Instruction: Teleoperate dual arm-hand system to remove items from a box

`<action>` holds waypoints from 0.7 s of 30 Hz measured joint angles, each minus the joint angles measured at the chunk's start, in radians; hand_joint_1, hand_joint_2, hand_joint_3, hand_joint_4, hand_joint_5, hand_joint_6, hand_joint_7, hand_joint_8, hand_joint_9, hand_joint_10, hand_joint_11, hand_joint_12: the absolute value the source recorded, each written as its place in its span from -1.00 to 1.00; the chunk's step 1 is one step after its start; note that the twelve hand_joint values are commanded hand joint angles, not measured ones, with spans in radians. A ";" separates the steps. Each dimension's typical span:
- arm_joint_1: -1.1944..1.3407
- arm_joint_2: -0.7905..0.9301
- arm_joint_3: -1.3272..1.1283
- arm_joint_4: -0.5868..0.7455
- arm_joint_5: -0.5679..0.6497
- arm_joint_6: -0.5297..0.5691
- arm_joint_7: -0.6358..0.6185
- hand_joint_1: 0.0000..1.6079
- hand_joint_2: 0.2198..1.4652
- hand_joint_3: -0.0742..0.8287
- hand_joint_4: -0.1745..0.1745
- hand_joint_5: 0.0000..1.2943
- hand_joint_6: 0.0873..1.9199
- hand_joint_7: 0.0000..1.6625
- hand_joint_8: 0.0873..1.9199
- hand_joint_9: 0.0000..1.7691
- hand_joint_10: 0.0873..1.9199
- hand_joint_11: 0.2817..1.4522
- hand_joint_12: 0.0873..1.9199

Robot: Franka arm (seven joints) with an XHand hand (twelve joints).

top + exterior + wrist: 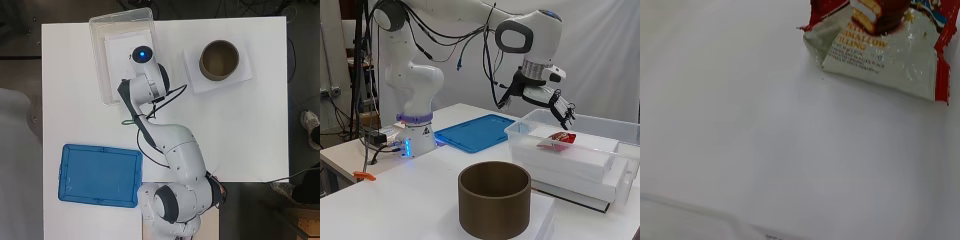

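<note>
The hand [559, 106] hangs over the clear box [520, 131], fingers [566, 114] straight and slanting down, spread a little, holding nothing. Just below the fingertips, with a gap between, lies a red and white snack packet [557, 138] flat on a white slab [580, 154] inside the box. In the wrist view the packet [883, 41] sits at the edge of the picture on the plain white surface, its wrapper crinkled and partly cut off. From overhead the arm covers the hand and the packet; only the box [98, 60] and part of the slab [117, 50] show beyond the arm's end.

A brown cylinder [494, 204], open at the top, stands on a white sheet [545, 212] well apart from the hand, on the desk [395, 200] outside the box. In the overhead view the cylinder [219, 60] lies beside the box. A blue lid [475, 132] lies flat on the desk behind the hand, nearer the arm's base.
</note>
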 joint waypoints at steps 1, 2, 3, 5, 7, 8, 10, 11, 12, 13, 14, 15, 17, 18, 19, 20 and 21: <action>0.016 -0.011 -0.019 0.001 0.005 -0.009 0.010 -0.62 0.17 -0.83 0.24 -0.25 -1.00 -0.25 -1.00 -0.20 -1.00 -0.32 -1.00; 0.032 -0.022 -0.035 0.003 0.000 -0.015 0.019 -0.61 0.17 -0.84 0.27 -0.25 -1.00 -0.25 -1.00 -0.21 -1.00 -0.32 -1.00; 0.043 -0.029 -0.044 0.002 -0.010 -0.017 0.022 -0.61 0.16 -0.84 0.28 -0.27 -1.00 -0.27 -1.00 -0.22 -1.00 -0.32 -1.00; 0.037 -0.015 -0.022 0.003 -0.025 -0.009 -0.008 -0.59 0.14 -0.85 0.22 -0.40 -1.00 -0.38 -1.00 -0.31 -1.00 -0.37 -1.00; -0.010 0.041 0.056 0.011 -0.026 -0.016 -0.067 -0.59 0.09 -0.87 0.16 -0.61 -1.00 -0.57 -1.00 -0.47 -1.00 -0.50 -1.00; -0.039 0.074 0.104 0.016 -0.032 -0.023 -0.089 -0.60 0.06 -0.88 0.18 -0.67 -1.00 -0.62 -1.00 -0.51 -1.00 -0.54 -1.00; -0.112 0.155 0.213 0.024 -0.037 -0.023 -0.130 -0.63 0.04 -0.87 0.20 -0.69 -1.00 -0.59 -1.00 -0.50 -1.00 -0.54 -1.00; -0.160 0.203 0.267 0.027 -0.024 -0.021 -0.153 -0.64 0.04 -0.86 0.20 -0.68 -1.00 -0.57 -1.00 -0.48 -1.00 -0.53 -1.00; -0.221 0.258 0.322 0.030 0.000 -0.022 -0.175 -0.64 0.04 -0.85 0.19 -0.68 -1.00 -0.56 -1.00 -0.47 -1.00 -0.52 -1.00; -0.293 0.317 0.373 0.033 0.031 -0.026 -0.189 -0.63 0.04 -0.84 0.18 -0.67 -1.00 -0.54 -1.00 -0.45 -1.00 -0.51 -1.00; -0.371 0.373 0.412 0.036 0.060 -0.032 -0.188 -0.62 0.04 -0.84 0.17 -0.66 -1.00 -0.53 -1.00 -0.44 -1.00 -0.51 -1.00; -0.435 0.412 0.431 0.039 0.077 -0.036 -0.179 -0.62 0.05 -0.83 0.17 -0.65 -1.00 -0.51 -1.00 -0.43 -1.00 -0.50 -1.00; -0.546 0.463 0.433 0.041 0.101 -0.033 -0.159 -0.61 0.06 -0.83 0.18 -0.61 -1.00 -0.48 -1.00 -0.41 -1.00 -0.48 -1.00; -0.609 0.490 0.418 0.041 0.132 -0.028 -0.168 -0.60 0.07 -0.83 0.19 -0.59 -1.00 -0.47 -1.00 -0.40 -1.00 -0.48 -1.00; -0.646 0.509 0.408 0.042 0.163 -0.025 -0.187 -0.59 0.07 -0.83 0.19 -0.57 -1.00 -0.46 -1.00 -0.39 -1.00 -0.47 -1.00; -0.712 0.547 0.403 0.042 0.222 -0.020 -0.229 -0.59 0.07 -0.83 0.19 -0.56 -1.00 -0.45 -1.00 -0.38 -1.00 -0.47 -1.00; -0.748 0.567 0.413 0.043 0.255 -0.016 -0.253 -0.59 0.08 -0.83 0.18 -0.55 -1.00 -0.44 -1.00 -0.38 -1.00 -0.46 -1.00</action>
